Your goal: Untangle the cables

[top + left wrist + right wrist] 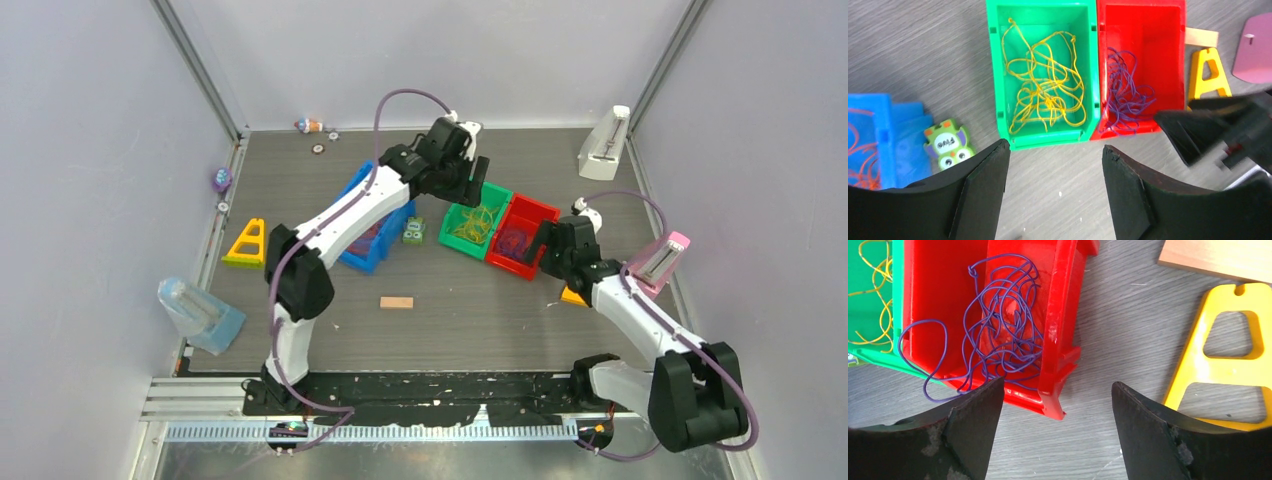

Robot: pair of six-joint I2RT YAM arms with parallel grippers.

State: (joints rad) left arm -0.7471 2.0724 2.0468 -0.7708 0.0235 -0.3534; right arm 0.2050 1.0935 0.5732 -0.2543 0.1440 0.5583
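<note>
The cables lie sorted by colour in three bins. Yellow cables (478, 225) (1045, 82) fill the green bin (447, 232) (1048, 137). Purple cables (515, 241) (1125, 97) (1000, 325) lie in the red bin (540, 208) (1058, 315), with one loop hanging over its near wall. Orange-red cables (863, 160) lie in the blue bin (393, 243) (903, 125), partly under the left arm. My left gripper (478, 180) (1055, 150) is open and empty above the green bin. My right gripper (545, 250) (1058, 390) is open and empty at the red bin's near corner.
A green owl toy (413, 231) (946, 144) sits between the blue and green bins. A yellow A-frame (1207, 75) (1228, 350) and a wooden block (1218, 257) lie right of the red bin. Another A-frame (247, 243), a wooden block (396, 302), a pink stand (660, 258) and a white stand (604, 145) stand around.
</note>
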